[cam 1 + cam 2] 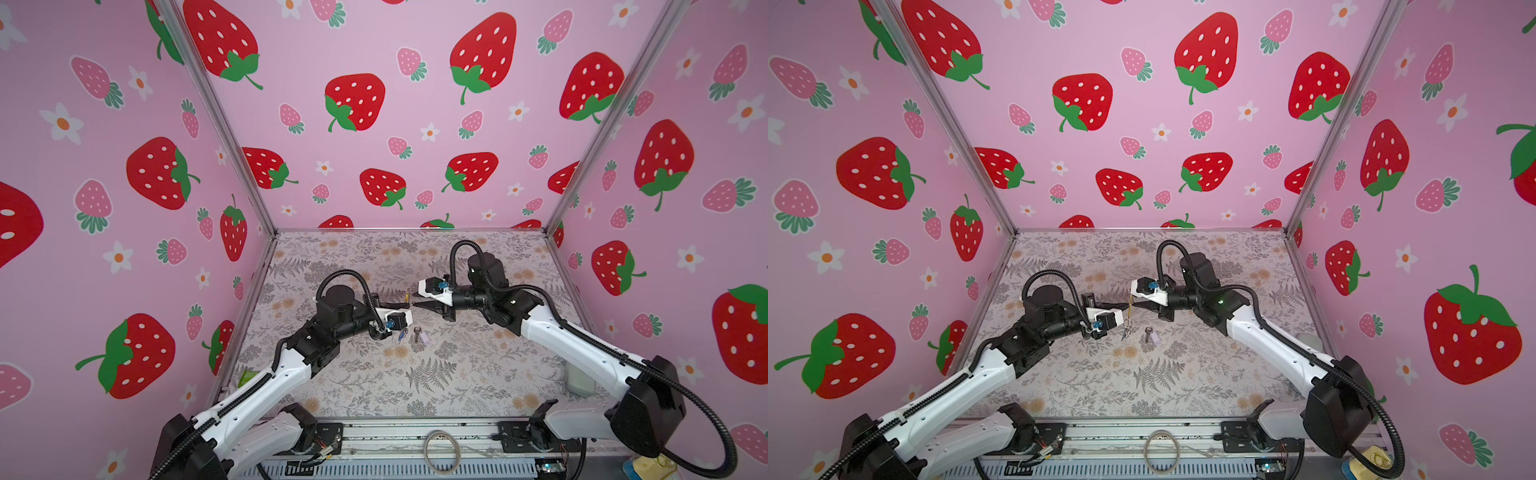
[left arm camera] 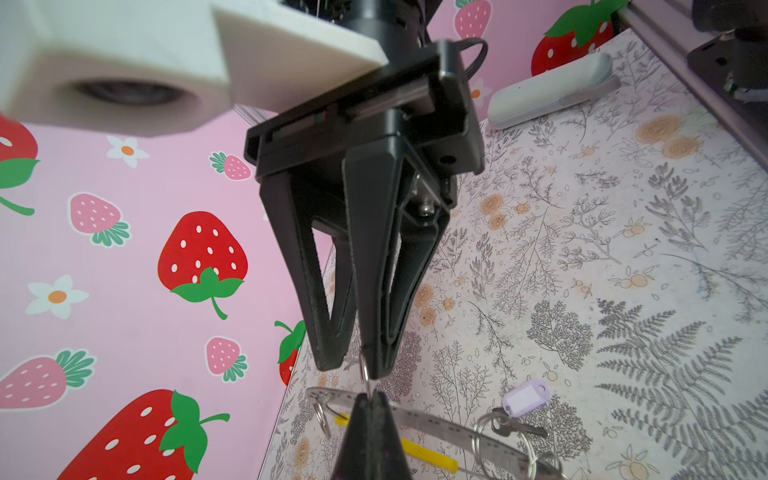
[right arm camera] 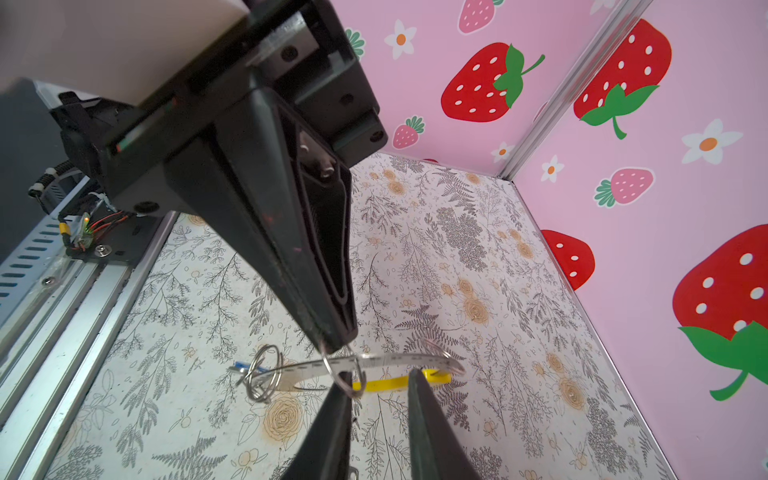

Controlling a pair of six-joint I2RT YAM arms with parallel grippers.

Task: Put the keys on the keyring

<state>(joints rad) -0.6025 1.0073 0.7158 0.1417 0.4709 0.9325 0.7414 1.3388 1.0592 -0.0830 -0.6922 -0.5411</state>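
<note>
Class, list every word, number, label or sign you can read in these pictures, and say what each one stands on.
No text can be read anywhere in these pictures.
keyring: fine marks along its grey band, too small to read.
lilac tag: its insert looks blank.
walls: strawberries and flowers only, no words.

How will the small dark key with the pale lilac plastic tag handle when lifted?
The lilac-tagged key lies flat on the table, so it is probably fiddly to pinch. Its tag seems joined only at the head, so it likely swings.
</note>
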